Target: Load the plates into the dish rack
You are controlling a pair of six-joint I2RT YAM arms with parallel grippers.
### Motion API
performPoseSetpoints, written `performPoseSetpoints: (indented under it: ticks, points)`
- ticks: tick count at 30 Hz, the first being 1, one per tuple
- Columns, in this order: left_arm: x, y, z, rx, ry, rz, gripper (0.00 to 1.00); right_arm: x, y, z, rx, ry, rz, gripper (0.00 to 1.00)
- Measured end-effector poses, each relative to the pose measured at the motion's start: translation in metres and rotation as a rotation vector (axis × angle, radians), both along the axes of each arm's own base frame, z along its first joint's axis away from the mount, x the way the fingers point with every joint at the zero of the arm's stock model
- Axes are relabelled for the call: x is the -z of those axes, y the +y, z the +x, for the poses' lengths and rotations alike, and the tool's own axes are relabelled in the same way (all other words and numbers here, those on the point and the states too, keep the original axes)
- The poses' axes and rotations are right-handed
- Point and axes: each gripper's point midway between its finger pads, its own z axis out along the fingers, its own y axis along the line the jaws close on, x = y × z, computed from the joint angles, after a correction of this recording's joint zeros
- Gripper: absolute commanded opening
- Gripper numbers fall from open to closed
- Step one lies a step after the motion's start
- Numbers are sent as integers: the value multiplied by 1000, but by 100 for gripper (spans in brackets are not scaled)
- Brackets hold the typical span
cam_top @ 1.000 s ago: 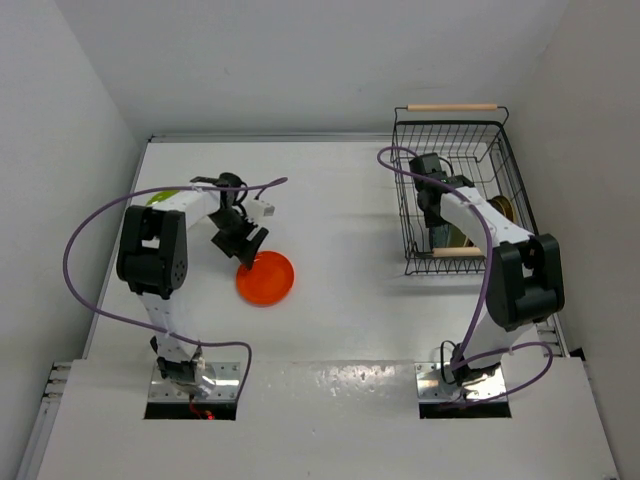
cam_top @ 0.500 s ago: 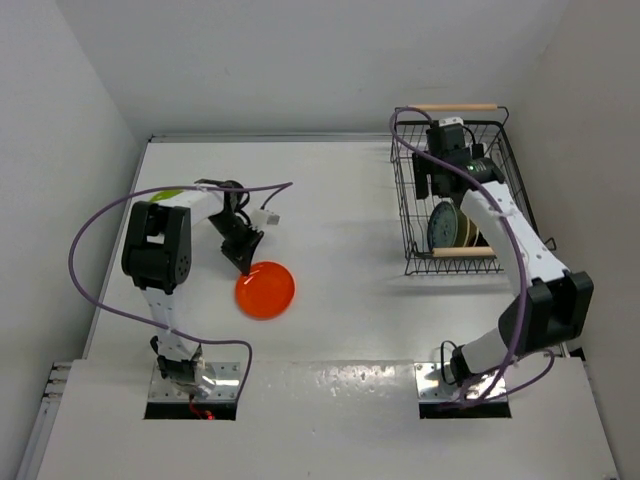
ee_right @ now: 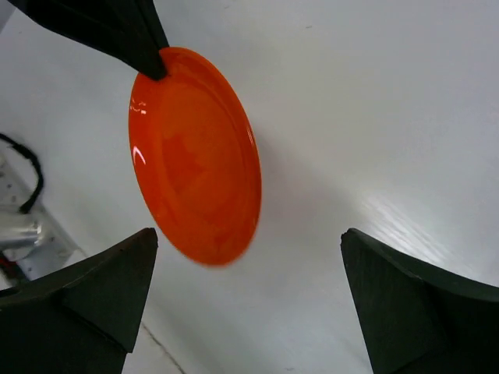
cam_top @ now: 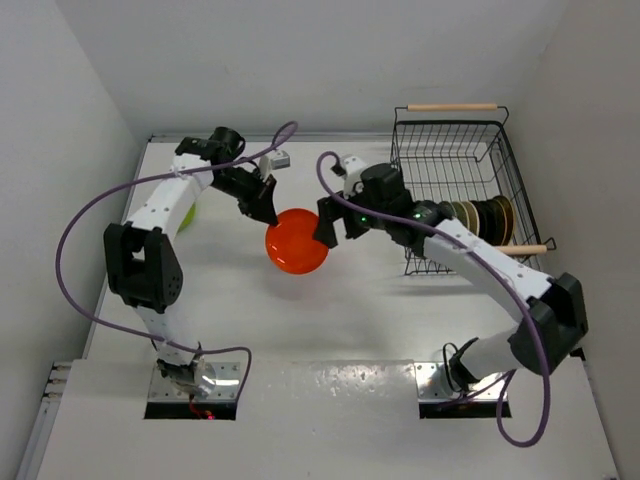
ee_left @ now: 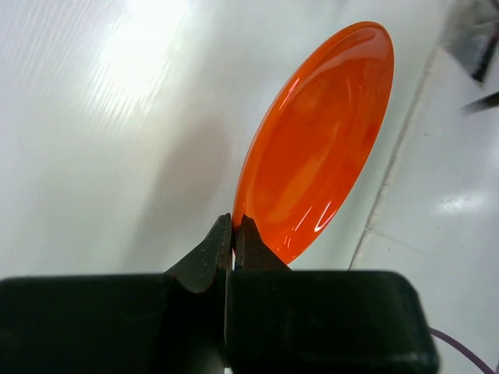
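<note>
The orange-red plate [cam_top: 297, 241] hangs tilted above the table's middle, and my left gripper [cam_top: 268, 212] is shut on its upper-left rim. In the left wrist view the fingertips [ee_left: 234, 222] pinch the near edge of the plate [ee_left: 320, 140]. My right gripper [cam_top: 335, 225] stands open just right of the plate, apart from it. Its wrist view shows the plate [ee_right: 195, 156] ahead of the wide jaws [ee_right: 249, 234], with the left gripper's fingers [ee_right: 132, 39] on the rim. The black wire dish rack [cam_top: 450, 124] stands at the back right, with several plates [cam_top: 480, 215] on edge inside. A lime green plate [cam_top: 185, 212] lies partly hidden under the left arm.
The rack has a wooden handle at its far end [cam_top: 452, 107] and another at its near end [cam_top: 525, 249]. White walls close in the table on the left, back and right. Purple cables loop from both arms.
The left gripper shut on the orange-red plate and lifted it up and to the right. The right arm came out of the rack, swung left toward the plate, and its jaws opened wide.
</note>
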Motion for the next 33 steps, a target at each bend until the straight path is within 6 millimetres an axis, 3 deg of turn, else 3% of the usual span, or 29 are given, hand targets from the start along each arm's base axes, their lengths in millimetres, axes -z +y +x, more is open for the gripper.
performPoseSetpoints:
  ticks: [3,6,8,12,13,15,17,19,20,21,24,26,29,33]
  points:
    - [-38,-13,-16,72,-66,-86,0,20,36,-7,-73,73,40,80]
    - [-64,-17,-27,109,-127,-134,0,33,60,-5,-101,119,64,27]
    - [-70,-15,-26,123,-176,-123,0,34,71,-8,-117,138,91,0]
    - [-71,-8,-12,76,-217,-93,68,19,76,-9,-97,102,118,0]
    - [-70,-3,-9,41,-210,-69,75,17,71,-2,-63,79,108,0]
    - [-67,11,2,-60,-200,-6,92,10,51,14,27,33,79,0]
    - [-65,39,22,-206,-207,64,98,-1,19,36,152,-17,15,0]
    - [-62,87,48,-406,-226,153,100,-16,-17,59,279,-73,-60,0]
    - [-62,123,60,-539,-237,209,100,-28,-42,73,359,-112,-106,0]
    - [-62,137,64,-589,-242,229,100,-38,-60,83,419,-143,-140,0]
    - [-62,218,75,-844,-250,316,100,-69,-137,108,625,-226,-287,0]
    - [-56,265,77,-976,-240,368,100,-77,-182,113,727,-241,-397,0]
    - [-29,320,76,-1110,-176,437,100,-61,-229,117,812,-193,-526,0]
    - [26,373,69,-1204,-44,505,100,-5,-253,110,791,-51,-661,0]
